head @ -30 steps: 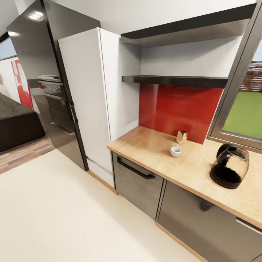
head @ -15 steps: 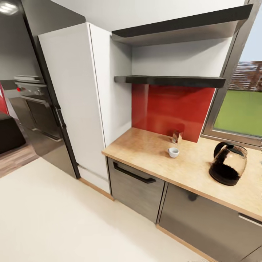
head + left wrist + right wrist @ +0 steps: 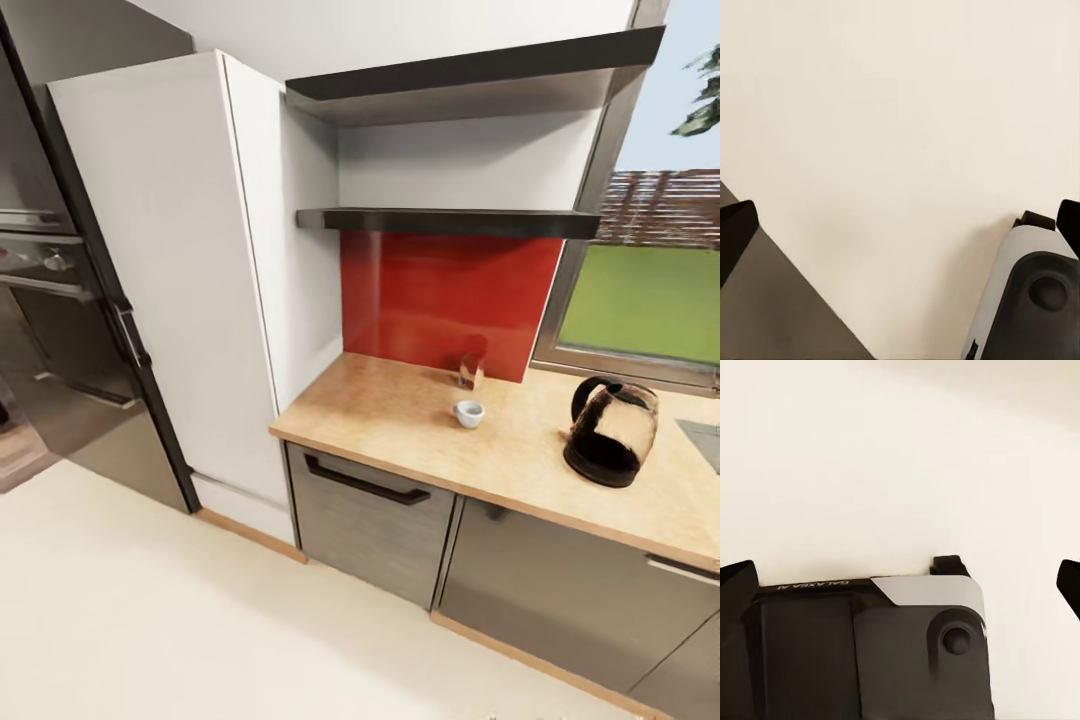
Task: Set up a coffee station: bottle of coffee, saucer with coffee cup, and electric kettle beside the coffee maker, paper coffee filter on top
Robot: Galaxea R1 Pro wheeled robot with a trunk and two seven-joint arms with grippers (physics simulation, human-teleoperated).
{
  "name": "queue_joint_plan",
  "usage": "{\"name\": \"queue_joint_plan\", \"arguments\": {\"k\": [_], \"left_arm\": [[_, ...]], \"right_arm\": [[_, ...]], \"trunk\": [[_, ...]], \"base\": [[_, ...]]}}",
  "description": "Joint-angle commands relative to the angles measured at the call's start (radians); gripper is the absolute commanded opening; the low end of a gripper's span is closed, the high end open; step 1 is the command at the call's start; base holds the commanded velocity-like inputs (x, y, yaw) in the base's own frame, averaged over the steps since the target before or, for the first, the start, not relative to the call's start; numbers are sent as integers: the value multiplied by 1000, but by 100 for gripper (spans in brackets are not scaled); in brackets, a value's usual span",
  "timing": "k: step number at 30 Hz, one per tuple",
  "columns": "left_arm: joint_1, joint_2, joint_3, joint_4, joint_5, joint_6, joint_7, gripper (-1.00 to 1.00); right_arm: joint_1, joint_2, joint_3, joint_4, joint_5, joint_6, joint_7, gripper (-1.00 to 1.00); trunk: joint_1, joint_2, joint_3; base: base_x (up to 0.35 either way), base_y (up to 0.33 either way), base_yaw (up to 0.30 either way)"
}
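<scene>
In the head view a wooden countertop (image 3: 400, 410) runs along a red backsplash. A small white coffee cup (image 3: 468, 413) stands on it, and a small brown container (image 3: 471, 371) stands just behind it against the backsplash. Further right is a glass electric kettle (image 3: 610, 432) with a black base and handle. My left gripper (image 3: 900, 225) is open over the cream floor, dark fingertips (image 3: 735, 232) wide apart and nothing between them. My right gripper (image 3: 904, 585) is also open, above part of my own grey and black base (image 3: 870, 652).
Two dark wall shelves (image 3: 450, 220) hang above the counter. A tall white cabinet (image 3: 170, 280) stands left of it, with a dark oven unit (image 3: 50, 300) beyond. A window (image 3: 640, 290) is at the right. Grey drawers (image 3: 370, 510) sit under the counter, above open cream floor (image 3: 150, 620).
The head camera has swung right, so the whole picture has slid left: the oven unit is nearly out of frame and more window shows. Nothing on the counter has moved.
</scene>
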Motion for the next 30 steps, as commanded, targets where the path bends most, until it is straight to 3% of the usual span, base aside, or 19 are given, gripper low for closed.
{"name": "queue_joint_plan", "arguments": {"k": [1, 19, 30], "left_arm": [[-1, 0, -1, 0, 11, -6, 0, 100], [-1, 1, -1, 0, 11, -6, 0, 100], [-1, 1, -1, 0, 11, -6, 0, 100]], "right_arm": [[-1, 0, 9, -2, -8, 6, -5, 100], [-1, 0, 9, -2, -9, 6, -5, 100], [-1, 0, 9, -2, -10, 6, -5, 100]], "trunk": [[1, -2, -2], [1, -2, -2], [1, -2, -2]], "base": [[38, 337, -263], [145, 325, -264], [12, 336, -265]]}}
